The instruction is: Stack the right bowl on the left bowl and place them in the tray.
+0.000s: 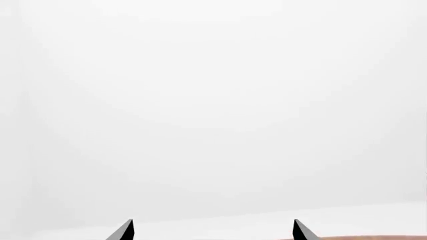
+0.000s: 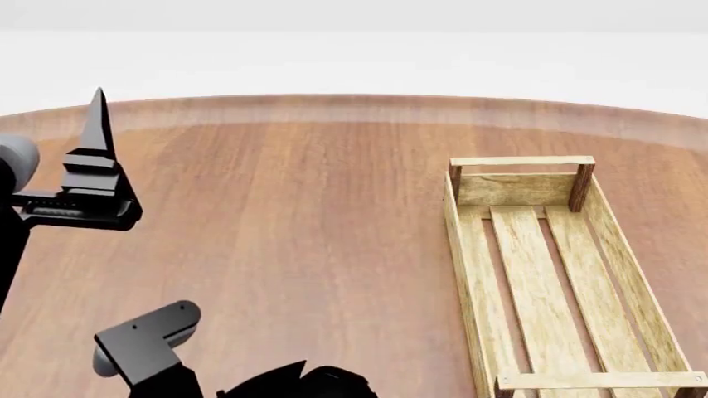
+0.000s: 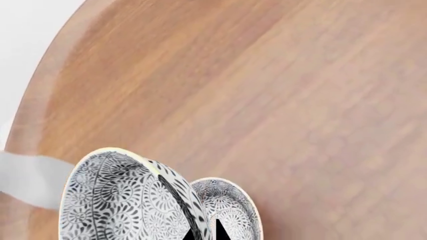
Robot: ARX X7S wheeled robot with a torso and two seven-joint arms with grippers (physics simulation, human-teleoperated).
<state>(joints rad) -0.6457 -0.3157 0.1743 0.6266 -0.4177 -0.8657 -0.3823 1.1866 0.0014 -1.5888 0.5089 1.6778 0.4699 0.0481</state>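
Right jaws: clamped on the rim of the tilted held bowl [image 3: 120, 200], apparently clear of the surface [image 3: 267, 100]. Other bowl [image 3: 230, 210] just beside it; contact cannot be told. Left jaws: apart, empty, raised at 9 o'clock. Tray [image 2: 470, 274]: empty, at 4 o'clock. Step judged: stacking. Next: centre over the other bowl, level, lower, release.

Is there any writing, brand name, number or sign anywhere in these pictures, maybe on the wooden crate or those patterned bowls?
None can be read.
The tray: bare wood, no label.
The two bowls: only a black-and-white floral pattern, no letters.
The table: plain wood grain.
The left gripper: plain black fingers, no marking.
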